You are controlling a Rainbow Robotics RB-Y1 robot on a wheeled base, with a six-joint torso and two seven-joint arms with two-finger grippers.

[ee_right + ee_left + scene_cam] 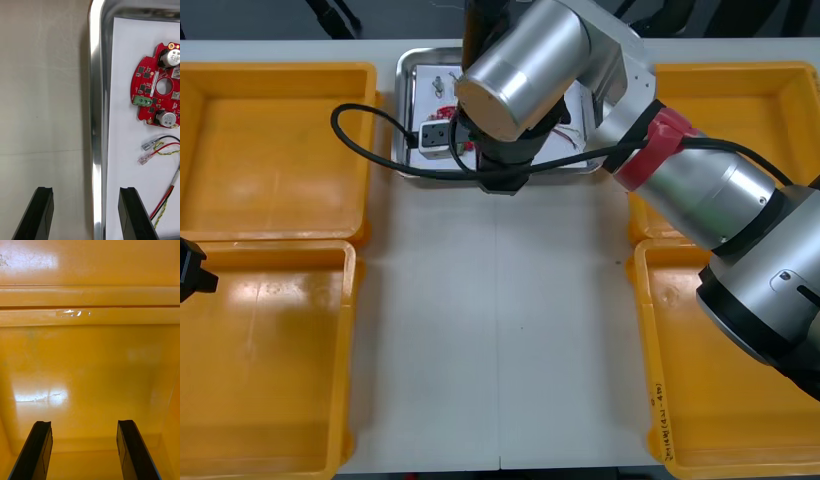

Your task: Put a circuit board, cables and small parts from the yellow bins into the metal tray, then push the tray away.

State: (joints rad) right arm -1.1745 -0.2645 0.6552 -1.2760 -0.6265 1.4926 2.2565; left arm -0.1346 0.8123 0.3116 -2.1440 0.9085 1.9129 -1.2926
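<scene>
Push step: right gripper (86, 190), fingers spread, straddling metal tray (96, 112) rim near circuit board (150, 90); next likely withdrawing to the right. Left gripper (84, 424), spread, hovering over yellow bin (90, 367).

A: What furniture is there?
B: 1 light table (500, 330), off-white and matte. A thin seam (499, 400) runs from its near edge toward the far one.
A: Any marks on the surface?
B: A few tiny dark specks (617, 263). In the right wrist view the table looks beige, and 1 faint line (41, 152) crosses it.
A: And beyond it?
B: A dark grey strip (270, 20) lies past the far edge, with black shapes (335, 12) I cannot identify.
A: The light?
B: Soft and even across the table.
</scene>
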